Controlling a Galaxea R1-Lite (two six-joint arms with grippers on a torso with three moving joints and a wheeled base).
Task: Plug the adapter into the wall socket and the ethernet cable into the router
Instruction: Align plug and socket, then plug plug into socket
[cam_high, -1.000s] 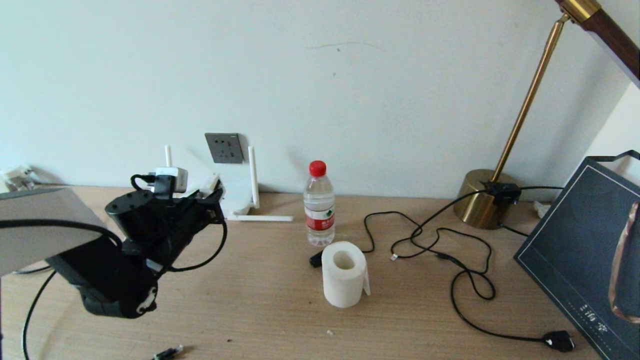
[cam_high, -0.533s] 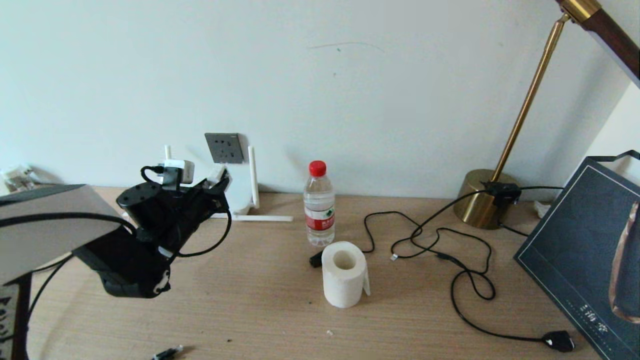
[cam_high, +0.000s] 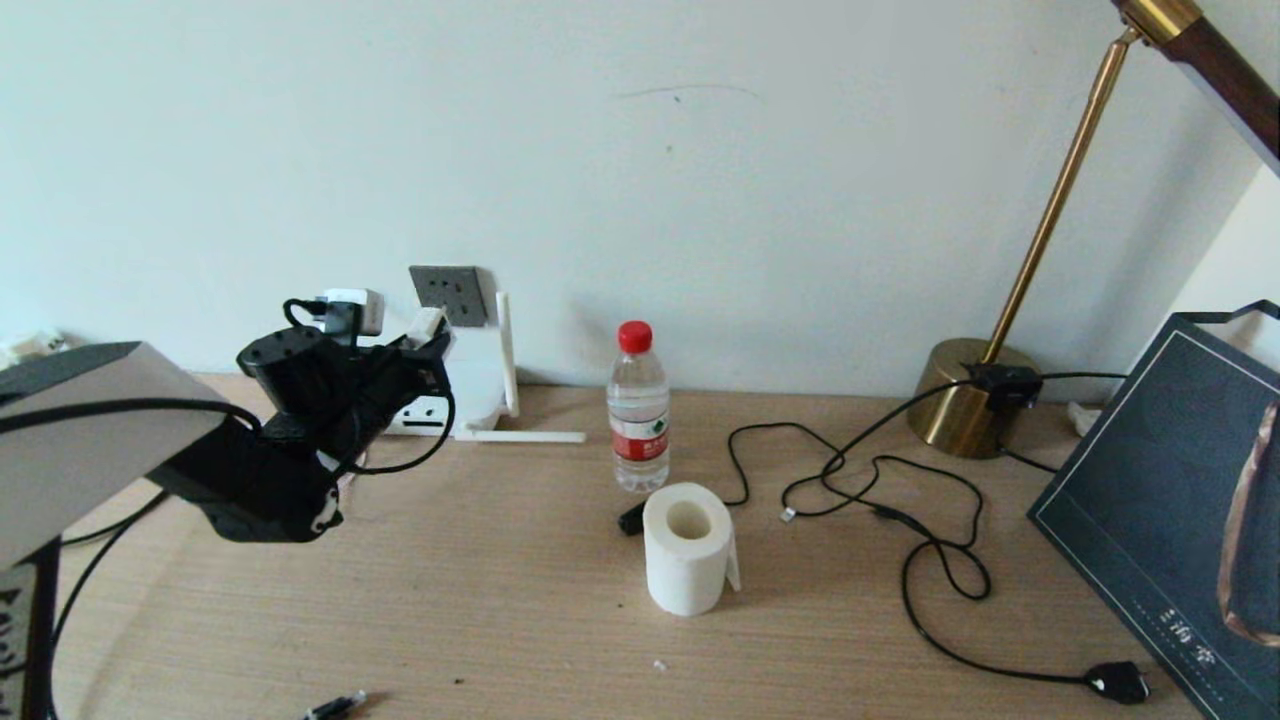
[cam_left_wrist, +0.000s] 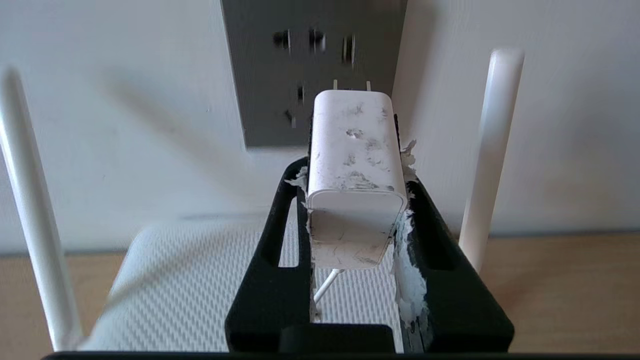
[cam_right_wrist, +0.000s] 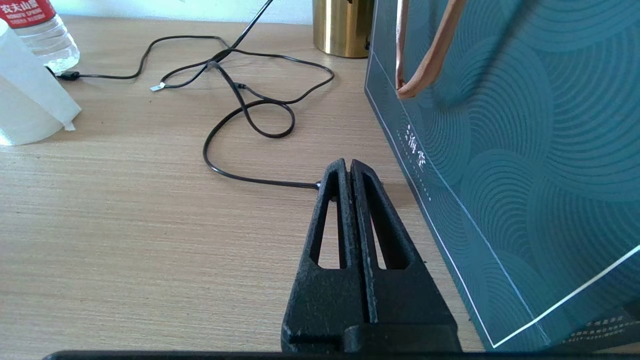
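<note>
My left gripper (cam_left_wrist: 355, 170) is shut on the white adapter (cam_left_wrist: 354, 150), whose two prongs point at the dark grey wall socket (cam_left_wrist: 312, 70) a short way ahead, over its lower right part. In the head view the left gripper (cam_high: 430, 342) holds the adapter (cam_high: 428, 323) just left of and below the socket (cam_high: 448, 294), above the white router (cam_high: 478, 385). The ethernet cable (cam_high: 736, 458) lies loose right of the bottle, its clear plug (cam_high: 788, 514) on the table. My right gripper (cam_right_wrist: 347, 165) is shut and empty, low over the table beside the bag.
A water bottle (cam_high: 638, 405) and a paper roll (cam_high: 687, 547) stand mid-table. The lamp cord (cam_high: 940, 560) loops toward a black plug (cam_high: 1118, 682). A brass lamp base (cam_high: 962, 405) and a teal bag (cam_high: 1170, 500) stand at the right. One router antenna (cam_high: 520, 436) lies flat.
My left arm has risen and moved toward the wall, carrying the adapter up closer to the socket. The cables and the other objects have stayed put.
</note>
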